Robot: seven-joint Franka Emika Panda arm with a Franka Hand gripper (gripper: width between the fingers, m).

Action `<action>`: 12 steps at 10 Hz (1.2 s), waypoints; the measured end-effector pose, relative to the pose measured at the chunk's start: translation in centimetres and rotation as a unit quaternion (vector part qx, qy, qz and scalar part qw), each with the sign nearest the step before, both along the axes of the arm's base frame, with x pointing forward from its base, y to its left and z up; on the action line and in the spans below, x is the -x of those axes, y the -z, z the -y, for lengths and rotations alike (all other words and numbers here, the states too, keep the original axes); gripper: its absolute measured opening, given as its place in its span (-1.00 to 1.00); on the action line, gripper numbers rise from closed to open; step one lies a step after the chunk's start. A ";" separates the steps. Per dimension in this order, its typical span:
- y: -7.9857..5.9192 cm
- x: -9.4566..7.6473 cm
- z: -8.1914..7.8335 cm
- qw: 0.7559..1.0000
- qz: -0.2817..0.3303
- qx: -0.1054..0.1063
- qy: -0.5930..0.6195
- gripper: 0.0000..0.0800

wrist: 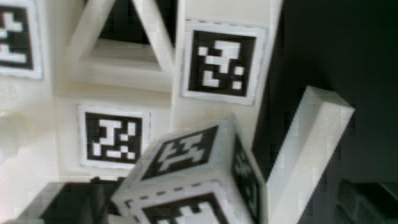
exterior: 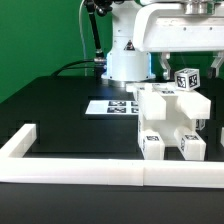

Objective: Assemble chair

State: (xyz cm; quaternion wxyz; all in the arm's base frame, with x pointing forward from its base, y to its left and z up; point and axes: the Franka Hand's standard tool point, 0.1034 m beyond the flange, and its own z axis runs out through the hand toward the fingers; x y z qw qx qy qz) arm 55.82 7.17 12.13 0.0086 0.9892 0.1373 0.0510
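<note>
just beneath claw (exterior: 185, 68), chair (exterior: 165, 120)

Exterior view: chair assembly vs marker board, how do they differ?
The chair assembly stands tall and blocky; the marker board lies thin and flat on the table. The assembly's tags sit on separate faces; the board's sit together on one sheet. Both are white with black-and-white tags.

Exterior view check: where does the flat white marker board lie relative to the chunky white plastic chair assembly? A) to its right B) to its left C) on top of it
B: the marker board lies flat on the black table, on the exterior view's left of the chair assembly.
</note>
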 end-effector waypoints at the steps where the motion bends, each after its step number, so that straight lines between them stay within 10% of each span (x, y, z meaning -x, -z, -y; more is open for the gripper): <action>1: 0.0 0.0 0.1 1.000 0.000 0.002 -0.017 0.62; 5: 0.0 0.0 0.2 1.000 0.000 0.001 -0.012 -0.28; 12: 0.0 0.0 0.1 0.987 -0.001 -0.023 0.161 -0.28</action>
